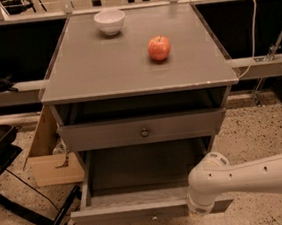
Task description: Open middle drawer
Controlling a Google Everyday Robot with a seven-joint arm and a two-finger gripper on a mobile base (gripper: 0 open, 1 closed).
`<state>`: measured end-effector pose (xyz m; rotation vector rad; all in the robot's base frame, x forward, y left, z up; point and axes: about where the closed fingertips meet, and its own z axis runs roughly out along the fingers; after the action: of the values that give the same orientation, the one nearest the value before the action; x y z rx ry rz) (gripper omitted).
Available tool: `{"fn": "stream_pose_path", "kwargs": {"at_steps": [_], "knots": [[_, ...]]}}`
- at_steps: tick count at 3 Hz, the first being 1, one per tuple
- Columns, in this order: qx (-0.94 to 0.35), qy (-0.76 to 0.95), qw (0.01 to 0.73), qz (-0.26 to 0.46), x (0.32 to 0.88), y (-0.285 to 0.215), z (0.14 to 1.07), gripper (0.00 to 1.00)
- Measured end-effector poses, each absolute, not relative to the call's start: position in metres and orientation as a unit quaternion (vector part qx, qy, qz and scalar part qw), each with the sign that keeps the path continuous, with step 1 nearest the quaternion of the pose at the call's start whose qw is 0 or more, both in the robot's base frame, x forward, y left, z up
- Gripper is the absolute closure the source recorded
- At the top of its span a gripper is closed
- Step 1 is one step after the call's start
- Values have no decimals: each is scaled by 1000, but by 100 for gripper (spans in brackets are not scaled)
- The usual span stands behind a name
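Near the right end of the open middle drawer's front edge, my white gripper (199, 208) is hovering, its hold I cannot tell; off-centre pulling risks jamming.

The white arm (248, 173), cut off at right, hides the gripper over the open drawer's (121, 214) front edge.
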<state>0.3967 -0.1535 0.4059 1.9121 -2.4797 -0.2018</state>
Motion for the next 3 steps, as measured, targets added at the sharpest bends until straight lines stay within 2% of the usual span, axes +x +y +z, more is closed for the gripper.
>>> {"fn": "stream_pose_path", "kwargs": {"at_steps": [3], "knots": [[609, -790, 2, -64, 411, -156, 409, 100]]}}
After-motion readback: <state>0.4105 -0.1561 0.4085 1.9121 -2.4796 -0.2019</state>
